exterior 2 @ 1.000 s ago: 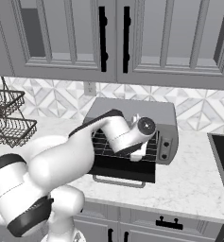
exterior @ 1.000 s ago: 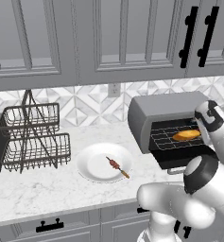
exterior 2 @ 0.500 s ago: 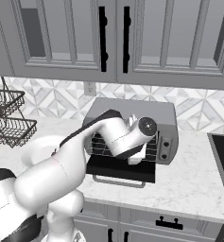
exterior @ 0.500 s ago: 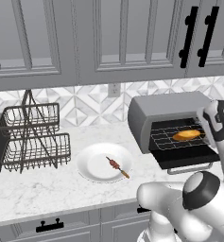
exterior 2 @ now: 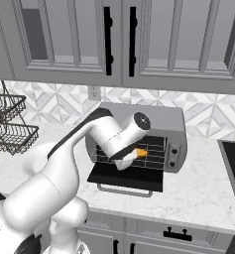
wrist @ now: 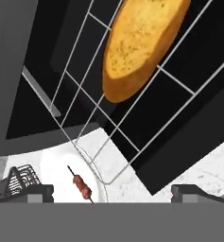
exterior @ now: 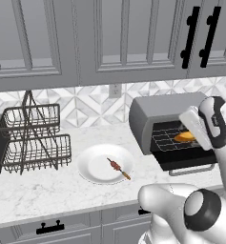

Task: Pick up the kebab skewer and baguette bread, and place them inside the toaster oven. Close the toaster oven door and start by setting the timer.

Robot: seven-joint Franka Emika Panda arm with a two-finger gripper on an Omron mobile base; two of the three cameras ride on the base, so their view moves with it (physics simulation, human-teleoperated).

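The baguette bread (wrist: 142, 45) lies on the wire rack (wrist: 132, 118) inside the toaster oven (exterior: 169, 121), a golden-orange loaf resting lengthwise across the rack's bars within the dark cavity; from the left base view it shows as an orange patch (exterior: 186, 137) on the rack, and from the right base view only its end (exterior 2: 141, 153) peeks out past the arm. The toaster oven door (exterior 2: 126, 177) hangs folded down flat in front of the cavity, its light bar handle at the front edge. The gripper (wrist: 111, 191) is just outside the oven mouth, its fingers spread wide and empty, with nothing between them and apart from the loaf. The kebab skewer (exterior: 118, 167) lies on a white plate (exterior: 93, 164) on the marble counter (exterior: 47, 190), well to the left of the oven. Further left stands a two-tier dark wire rack (exterior: 31, 140) near the tiled wall.
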